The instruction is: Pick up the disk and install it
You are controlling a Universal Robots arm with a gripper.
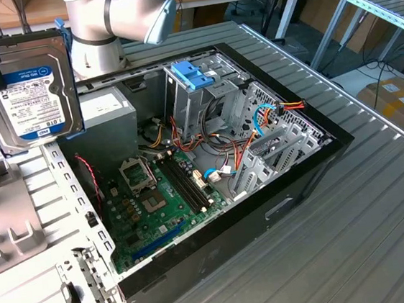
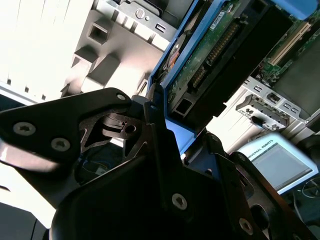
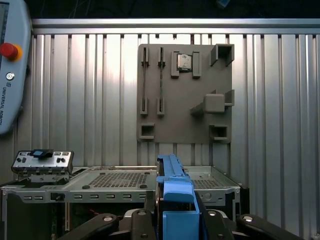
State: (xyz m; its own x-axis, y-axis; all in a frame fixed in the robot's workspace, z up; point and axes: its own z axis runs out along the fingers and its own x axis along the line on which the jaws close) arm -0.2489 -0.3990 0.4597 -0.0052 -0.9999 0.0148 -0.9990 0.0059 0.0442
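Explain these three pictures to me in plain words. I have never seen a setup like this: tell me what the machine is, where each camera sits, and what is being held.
The grey jointed machine is a robot arm. The exterior view comes from a camera standing off the arm. Both wrist views come from cameras riding on the arm, looking past its black hand. On the ribbed metal table lies an open computer case with its green motherboard exposed. A grey holder plate also lies on the table. The hand is shut on the disk, a hard drive in a blue carrier. It is held in the air outside the case, so it is not yet installed.
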